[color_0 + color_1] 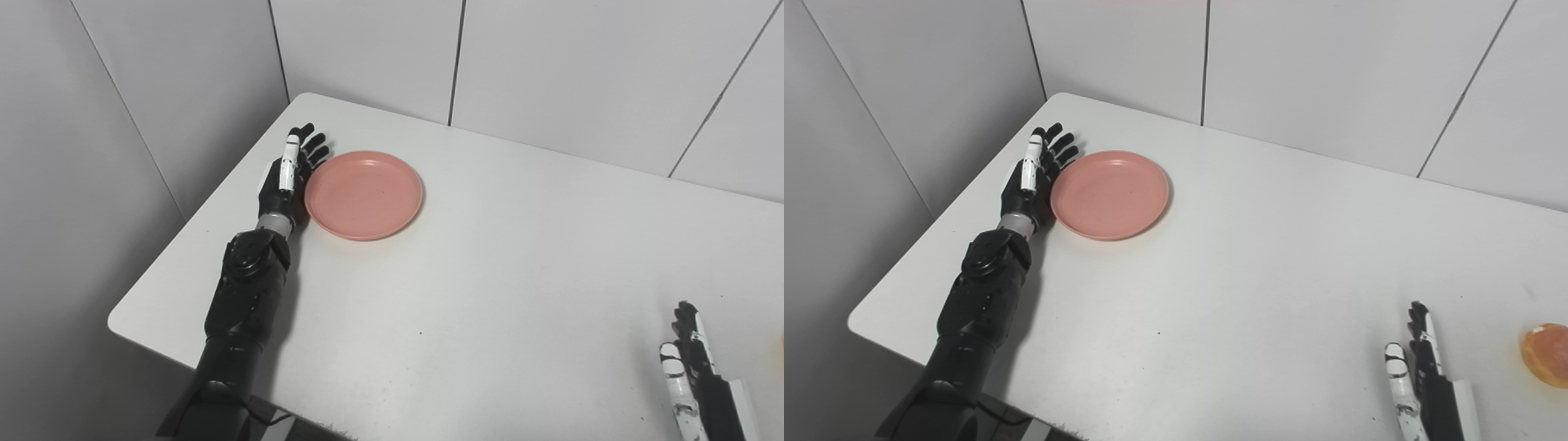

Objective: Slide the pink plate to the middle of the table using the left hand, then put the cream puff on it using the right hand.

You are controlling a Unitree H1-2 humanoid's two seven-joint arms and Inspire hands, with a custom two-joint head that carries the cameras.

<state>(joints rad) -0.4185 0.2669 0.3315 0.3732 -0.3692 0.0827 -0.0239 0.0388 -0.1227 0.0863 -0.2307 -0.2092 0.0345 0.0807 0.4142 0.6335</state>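
Left eye view: round, shallow pink plastic plate [364,194] lies flat on the white rounded-corner surface [490,275], in its far left part, near the corner and well left of the middle. Plate carries nothing.

Left hand [288,180], black with one white-backed finger, is stretched out flat along the plate's left edge. Palm side sits against or just beside the rim; contact cannot be confirmed. Fingers [306,142] are extended and slightly spread, pointing away from the robot, closed on nothing. The black forearm runs back from the hand to the near left edge of the surface.

Right eye view: right hand [1424,380] enters at the bottom right, over the near right part of the surface, fingers straight and apart, holding nothing. Only its upper part shows; the rest is cut off by the frame.

Golden-orange, glazed, rounded cream puff [1545,354] rests on the surface at the right edge of the frame, near the right hand but apart from it, and well apart from the plate. It is partly cropped.

Grey panelled walls [551,61] stand behind the surface.
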